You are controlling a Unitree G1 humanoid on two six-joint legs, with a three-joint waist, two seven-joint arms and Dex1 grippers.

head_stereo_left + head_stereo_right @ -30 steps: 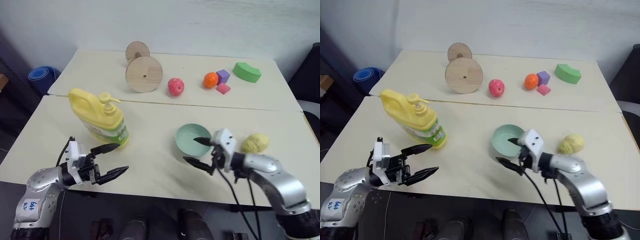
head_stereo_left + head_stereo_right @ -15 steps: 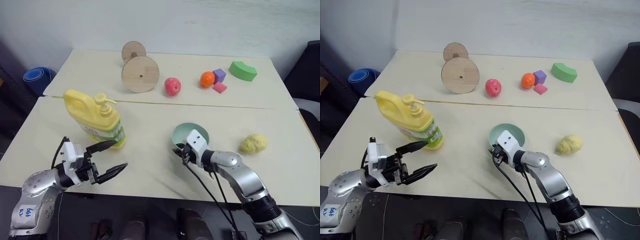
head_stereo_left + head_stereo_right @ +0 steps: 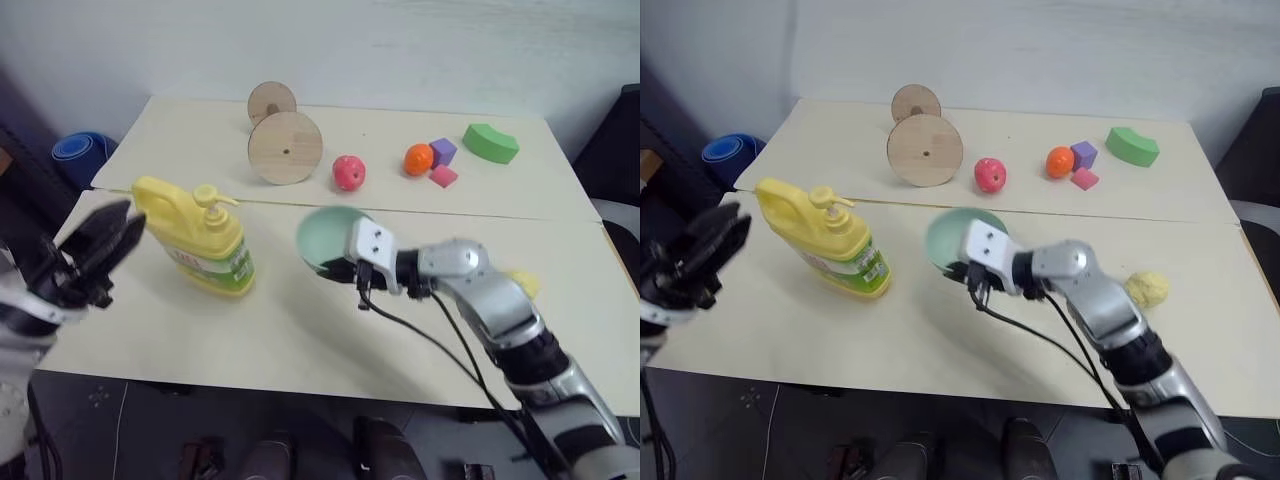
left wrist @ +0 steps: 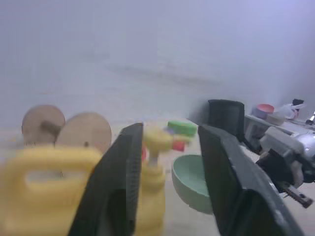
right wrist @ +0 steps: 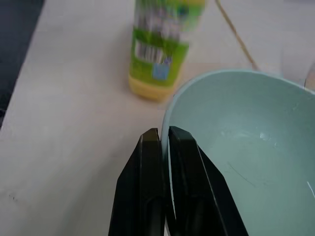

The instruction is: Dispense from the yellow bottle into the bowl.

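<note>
The yellow bottle [image 3: 196, 238] is showing a yellow pump top and a green label with red and white print. The bowl [image 3: 330, 238] is looking pale teal-green, plain inside. The table [image 3: 250, 330] is showing a pale cream top. Toward its far edge, two plain light-brown wooden discs [image 3: 285, 147] are standing, with a red apple [image 3: 348, 172], an orange ball [image 3: 419, 159], a purple block [image 3: 444, 151], a pink block [image 3: 444, 176] and a bright green curved block [image 3: 491, 142]. A pale yellow lemon [image 3: 1146, 289] is lying near the right edge. Both hands, the left hand [image 4: 170, 187] and the right hand [image 5: 164, 142], are showing black fingers.
</note>
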